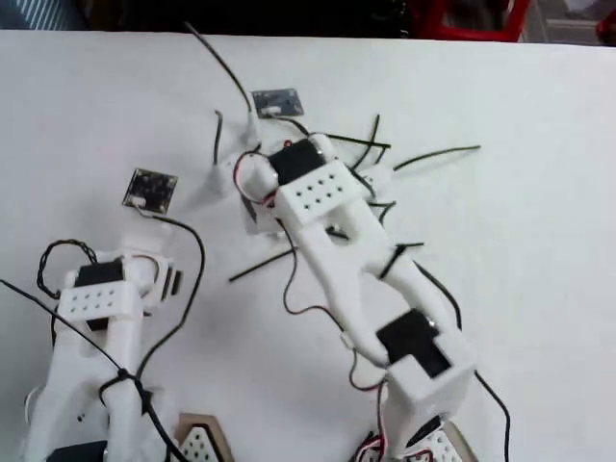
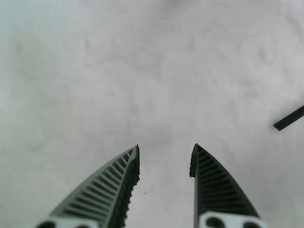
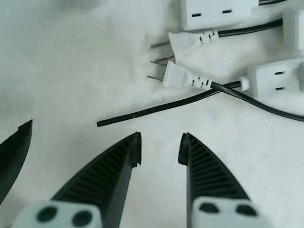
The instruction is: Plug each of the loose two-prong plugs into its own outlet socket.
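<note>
Just ahead of the right pincer [image 3: 160,142], slightly parted and empty, two-prong plug [image 3: 183,77], second plug [image 3: 187,40] beside it.

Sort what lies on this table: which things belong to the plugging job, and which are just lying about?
For the job:
- two loose plugs, white, with black cords
- several white sockets

Just lying about:
- two small square boards

Robotics test bench: a white table [image 1: 539,289] is being shared by two white plastic arms [image 1: 356,260], bare circuit boards [image 1: 150,190] and exposed wiring [image 1: 200,262].
</note>
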